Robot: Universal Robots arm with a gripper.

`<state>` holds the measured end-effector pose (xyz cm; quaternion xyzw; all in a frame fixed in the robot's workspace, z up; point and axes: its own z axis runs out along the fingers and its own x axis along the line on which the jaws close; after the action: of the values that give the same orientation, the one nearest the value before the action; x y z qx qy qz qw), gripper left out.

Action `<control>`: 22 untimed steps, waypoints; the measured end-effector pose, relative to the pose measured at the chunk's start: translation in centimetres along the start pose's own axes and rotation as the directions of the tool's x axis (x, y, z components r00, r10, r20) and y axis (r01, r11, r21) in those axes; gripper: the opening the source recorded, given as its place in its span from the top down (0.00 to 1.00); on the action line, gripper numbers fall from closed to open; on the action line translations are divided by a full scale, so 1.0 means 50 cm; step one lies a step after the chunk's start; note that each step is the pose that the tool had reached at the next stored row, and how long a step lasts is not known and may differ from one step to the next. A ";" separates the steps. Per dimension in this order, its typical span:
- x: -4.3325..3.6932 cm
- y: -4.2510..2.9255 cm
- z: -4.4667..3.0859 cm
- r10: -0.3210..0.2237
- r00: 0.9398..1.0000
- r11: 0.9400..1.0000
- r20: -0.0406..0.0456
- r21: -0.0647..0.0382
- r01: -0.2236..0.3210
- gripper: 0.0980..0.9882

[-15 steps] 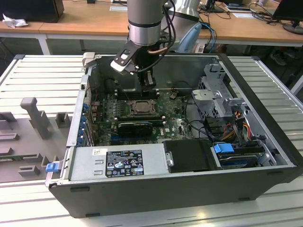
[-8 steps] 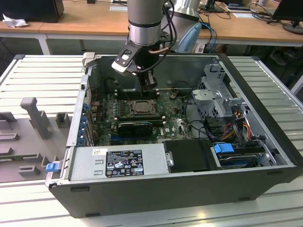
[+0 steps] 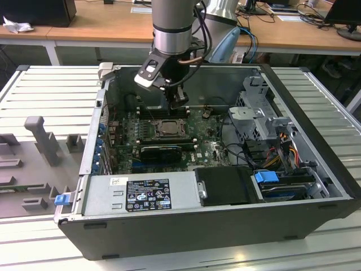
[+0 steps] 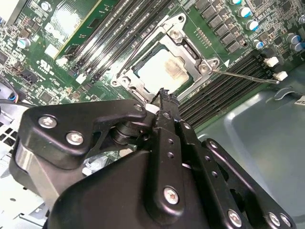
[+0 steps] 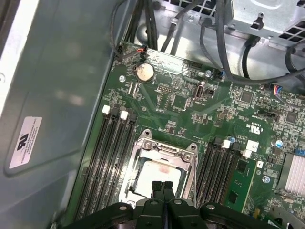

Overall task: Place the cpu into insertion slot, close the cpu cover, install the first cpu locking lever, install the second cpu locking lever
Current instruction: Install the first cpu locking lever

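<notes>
The cpu (image 4: 159,71) (image 5: 155,172) is a pale silver square lying in the insertion slot (image 3: 167,127) on the green motherboard (image 5: 181,102). The cpu cover (image 4: 187,47) (image 5: 164,149), a silver frame with a cut-out centre, lies flat around it. A thin metal lever rod (image 4: 245,77) runs from one socket corner out over the memory slots. My gripper (image 3: 179,101) (image 4: 164,93) (image 5: 162,185) hangs just above the socket's edge, its black fingers pressed together, shut with nothing between them.
Long black memory slots (image 5: 112,148) (image 5: 217,164) flank the socket on both sides. The open case holds a power supply (image 3: 141,195), a drive cage (image 3: 256,113) with cables (image 3: 282,147), and grey walls (image 5: 57,76). A coin battery (image 5: 145,71) sits on the board.
</notes>
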<state>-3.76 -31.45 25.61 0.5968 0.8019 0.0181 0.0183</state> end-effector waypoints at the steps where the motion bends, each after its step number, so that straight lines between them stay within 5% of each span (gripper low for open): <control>1: 0.000 0.000 0.000 -0.004 1.000 1.000 0.000 0.000 0.004 0.99; 15: 0.000 0.000 0.000 -0.123 0.992 0.992 -0.006 -0.001 0.123 0.99; 22: -0.002 -0.001 0.000 -0.205 0.979 0.979 -0.010 -0.003 0.205 0.99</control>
<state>-3.77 -31.55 25.61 0.5108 0.8593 0.0198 0.0163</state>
